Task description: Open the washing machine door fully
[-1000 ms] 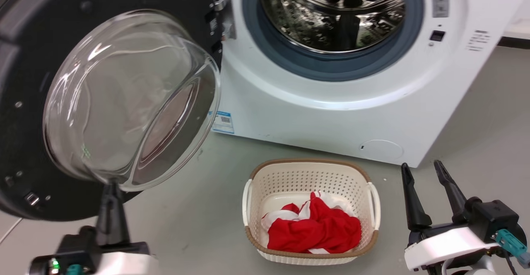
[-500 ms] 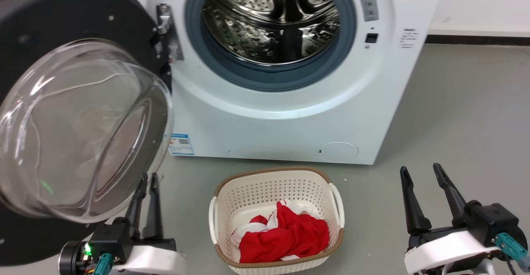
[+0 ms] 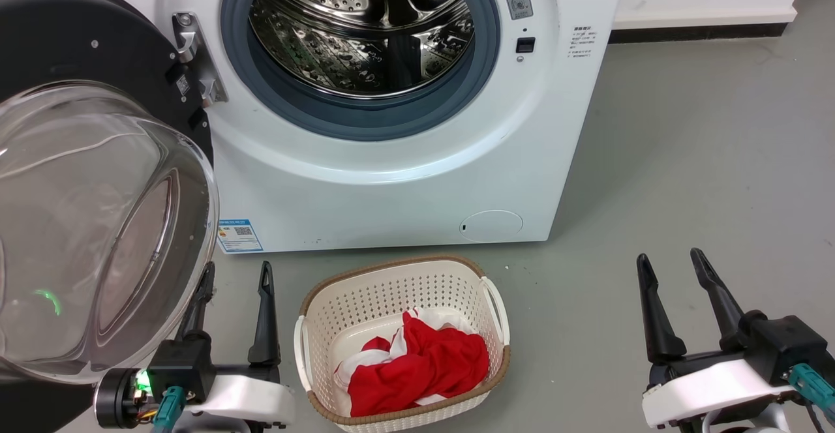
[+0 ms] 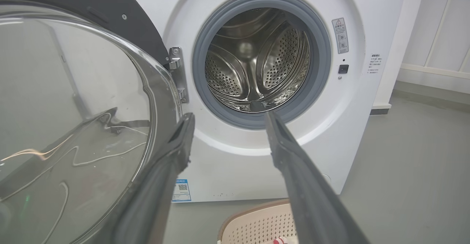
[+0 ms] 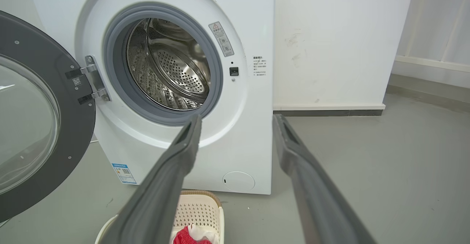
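Round glossy black washing machine door point(image 3: 65, 35) open.
L gripper point(image 3: 236, 268) beside it, R gripper point(image 3: 670, 257) well apart; both jaws wide.

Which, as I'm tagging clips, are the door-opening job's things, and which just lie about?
Job: washing machine door, standing open; left gripper, open beside it.
Lying about: basket; red-and-white cloth in it; right gripper, open, apart from the door.
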### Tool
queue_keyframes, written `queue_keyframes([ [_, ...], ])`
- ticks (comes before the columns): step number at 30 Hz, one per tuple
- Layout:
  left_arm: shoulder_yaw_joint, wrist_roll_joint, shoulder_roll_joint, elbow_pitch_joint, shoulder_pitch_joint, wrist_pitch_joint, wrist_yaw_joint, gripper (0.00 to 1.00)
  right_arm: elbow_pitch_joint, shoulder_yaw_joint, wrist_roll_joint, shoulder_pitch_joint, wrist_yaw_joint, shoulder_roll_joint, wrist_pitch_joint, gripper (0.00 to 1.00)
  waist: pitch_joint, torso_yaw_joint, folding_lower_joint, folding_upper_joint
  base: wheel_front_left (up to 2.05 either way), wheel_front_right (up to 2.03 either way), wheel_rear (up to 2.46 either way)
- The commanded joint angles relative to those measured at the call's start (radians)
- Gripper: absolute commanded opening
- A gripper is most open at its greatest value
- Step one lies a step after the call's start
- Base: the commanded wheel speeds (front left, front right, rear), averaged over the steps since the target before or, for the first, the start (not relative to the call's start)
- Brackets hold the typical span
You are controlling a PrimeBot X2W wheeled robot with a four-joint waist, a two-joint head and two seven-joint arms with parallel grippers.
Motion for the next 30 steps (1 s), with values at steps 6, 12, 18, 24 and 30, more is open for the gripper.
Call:
queue_keyframes([
  [6, 0.000, 0.004, -0.001, 0.010, 0.002, -0.002, 0.006, 1.00, 0.013, 0.001, 0.004, 0.009, -0.001, 0.002, -0.006, 1.00, 0.005, -0.001, 0.0001, -0.0001, 0.00, 0.00, 0.00],
  [12, 0.004, 0.003, -0.001, 0.016, -0.003, -0.002, 0.008, 1.00, 0.025, 0.007, 0.005, 0.001, -0.001, 0.002, -0.008, 1.00, 0.006, 0.000, 0.0001, -0.0001, 0.00, 0.00, 0.00],
  [18, 0.008, -0.002, 0.001, 0.022, -0.004, -0.002, 0.005, 1.00, 0.031, 0.008, 0.008, -0.003, -0.001, 0.002, -0.008, 1.00, 0.005, 0.000, 0.0001, -0.0001, 0.00, 0.00, 0.00],
  [24, 0.011, -0.005, 0.000, 0.027, -0.004, -0.002, 0.001, 1.00, 0.032, 0.006, 0.010, 0.000, 0.000, 0.002, -0.008, 1.00, 0.003, 0.002, 0.0001, -0.0001, 0.00, 0.00, 0.00],
  [30, 0.020, -0.025, -0.003, 0.049, -0.007, 0.012, -0.004, 0.00, 0.040, 0.012, 0.032, 0.008, 0.000, 0.000, -0.006, 0.00, 0.001, 0.003, 0.0001, -0.0001, 0.00, 0.00, 0.00],
])
